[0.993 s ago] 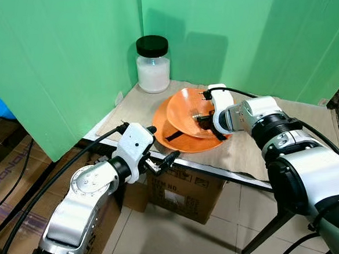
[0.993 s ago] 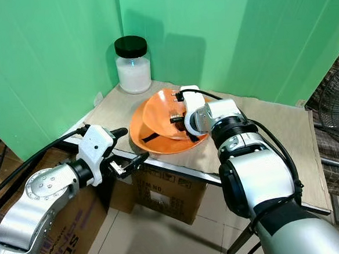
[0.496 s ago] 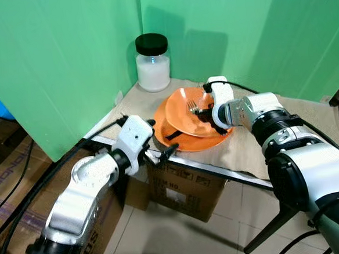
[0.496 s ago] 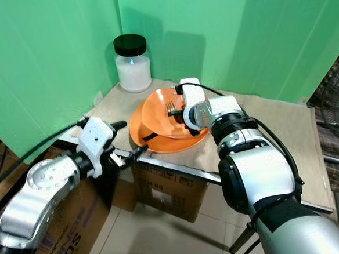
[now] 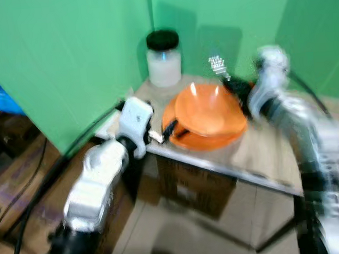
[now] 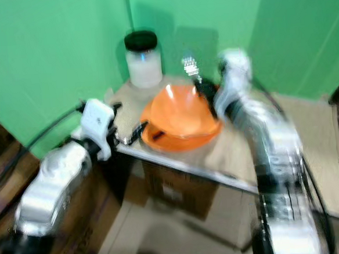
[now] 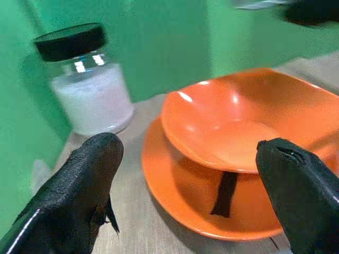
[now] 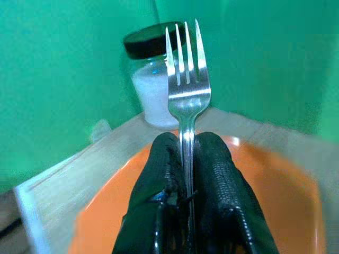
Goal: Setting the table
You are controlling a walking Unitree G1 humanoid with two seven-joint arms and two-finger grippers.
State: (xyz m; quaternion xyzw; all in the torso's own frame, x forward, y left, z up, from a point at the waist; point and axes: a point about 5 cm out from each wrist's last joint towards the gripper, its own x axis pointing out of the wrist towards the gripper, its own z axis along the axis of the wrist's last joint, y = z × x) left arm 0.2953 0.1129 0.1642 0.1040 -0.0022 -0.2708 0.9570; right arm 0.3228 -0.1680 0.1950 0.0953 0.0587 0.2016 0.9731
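Ahead of you a green backdrop (image 5: 66,58) wraps the far corner of the table (image 5: 258,150), whose top is covered by a tan cloth. Both head views are blurred. Under the table at 6 o'clock stands a cardboard box (image 5: 194,186).

Your left arm reaches in from 8 o'clock, and the left gripper (image 7: 196,174) sits at the table's near edge with its two black fingers (image 7: 79,185) spread wide apart, holding nothing. Between those fingers you look straight at the dishes.

Your right arm comes in from 5 o'clock, and the right gripper (image 8: 183,159) hangs above the far rim of the dishes, at about 1 o'clock from them, its fingers pressed together on the fork's handle.

At the centre of the table lies the orange plate (image 7: 175,206), and the orange bowl (image 7: 249,127) rests tilted on top of it, with a dark strip showing under the bowl's near edge. At 11 o'clock from the plate, in the corner, stands the glass jar (image 7: 90,90) of white powder with a black lid, well apart from the plate.

The fork (image 8: 186,87) lies about level in the right gripper, tines pointing ahead, clear of the bowl below it.
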